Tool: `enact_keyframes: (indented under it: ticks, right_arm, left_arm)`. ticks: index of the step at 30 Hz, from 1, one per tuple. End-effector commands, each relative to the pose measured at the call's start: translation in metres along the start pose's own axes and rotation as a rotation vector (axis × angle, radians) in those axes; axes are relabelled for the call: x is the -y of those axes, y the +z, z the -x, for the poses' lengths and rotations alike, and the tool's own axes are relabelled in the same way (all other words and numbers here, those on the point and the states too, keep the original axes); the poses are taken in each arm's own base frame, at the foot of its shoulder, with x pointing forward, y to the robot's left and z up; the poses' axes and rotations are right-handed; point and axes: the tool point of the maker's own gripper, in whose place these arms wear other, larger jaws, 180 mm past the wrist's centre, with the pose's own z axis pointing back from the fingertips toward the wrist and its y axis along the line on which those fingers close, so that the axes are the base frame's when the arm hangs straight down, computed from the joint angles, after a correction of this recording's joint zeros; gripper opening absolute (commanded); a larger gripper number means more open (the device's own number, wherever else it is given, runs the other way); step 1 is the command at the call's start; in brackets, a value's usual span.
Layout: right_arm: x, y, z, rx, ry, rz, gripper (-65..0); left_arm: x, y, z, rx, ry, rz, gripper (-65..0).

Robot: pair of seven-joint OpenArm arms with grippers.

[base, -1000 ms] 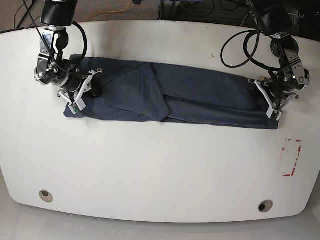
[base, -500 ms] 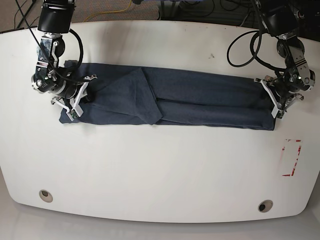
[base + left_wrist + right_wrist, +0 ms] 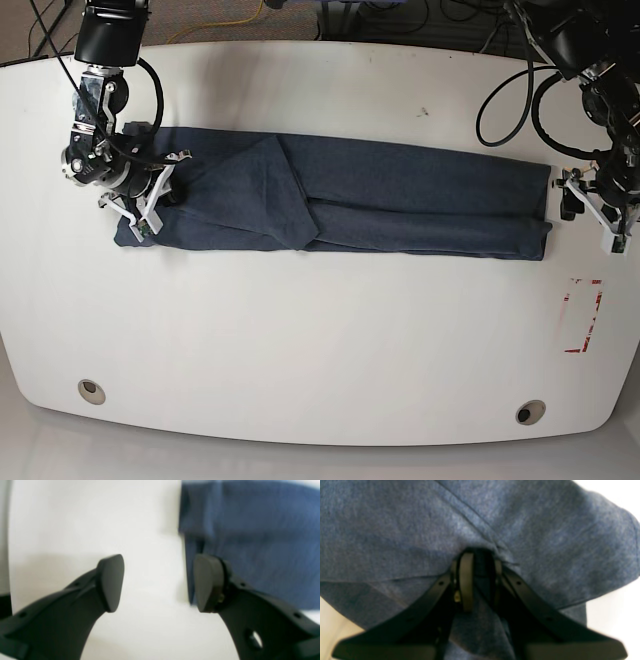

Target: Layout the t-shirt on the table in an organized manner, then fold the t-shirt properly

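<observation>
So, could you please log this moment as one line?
left gripper: open, off hem | right gripper: shut on t-shirt | t-shirt: long strip on table

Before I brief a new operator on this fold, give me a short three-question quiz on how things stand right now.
1. True or false: the left claw is clamped on the t-shirt.
2. Which claw pinches the fabric? A) left claw B) right claw C) neither
3. Fill in: the t-shirt lies as a long band across the white ____.

Key
1. False: its jaws stand apart over bare surface, just off the cloth's end.
2. B: the wrist view shows cloth bunched between the closed fingers.
3. table
</observation>
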Motion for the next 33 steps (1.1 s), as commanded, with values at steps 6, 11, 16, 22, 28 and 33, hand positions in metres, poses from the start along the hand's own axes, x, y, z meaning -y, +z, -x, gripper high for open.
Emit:
enact_keyframes:
  ticks: [6, 11, 16, 22, 28, 33]
  right_arm:
    - [0.007, 0.004, 0.01, -0.047, 0.01, 0.027, -54.7]
    - [0.006, 0.004, 0.011, -0.048, 0.009, 0.026, -54.7]
    - [0.006, 0.004, 0.012, -0.049, 0.008, 0.026, -54.7]
    - [0.006, 0.004, 0.011, -0.048, 0.009, 0.026, -54.7]
    - [0.006, 0.004, 0.011, -0.048, 0.009, 0.026, -54.7]
    - [0.006, 0.004, 0.011, -0.047, 0.008, 0.025, -54.7]
  left_arm:
    - [-0.004, -0.004, -0.019, 0.065, 0.103, 0.063, -23.5]
    - [-0.002, -0.024, -0.002, 0.022, 0.21, 0.127, -23.5]
    - [0.001, -0.04, 0.005, 0.004, 0.29, 0.172, -23.5]
    - [0.008, -0.053, 0.014, -0.025, 0.351, 0.218, -23.5]
    - [0.015, -0.06, 0.018, -0.044, 0.374, 0.247, -23.3]
    - [0.024, -0.068, 0.024, -0.069, 0.404, 0.281, -23.5]
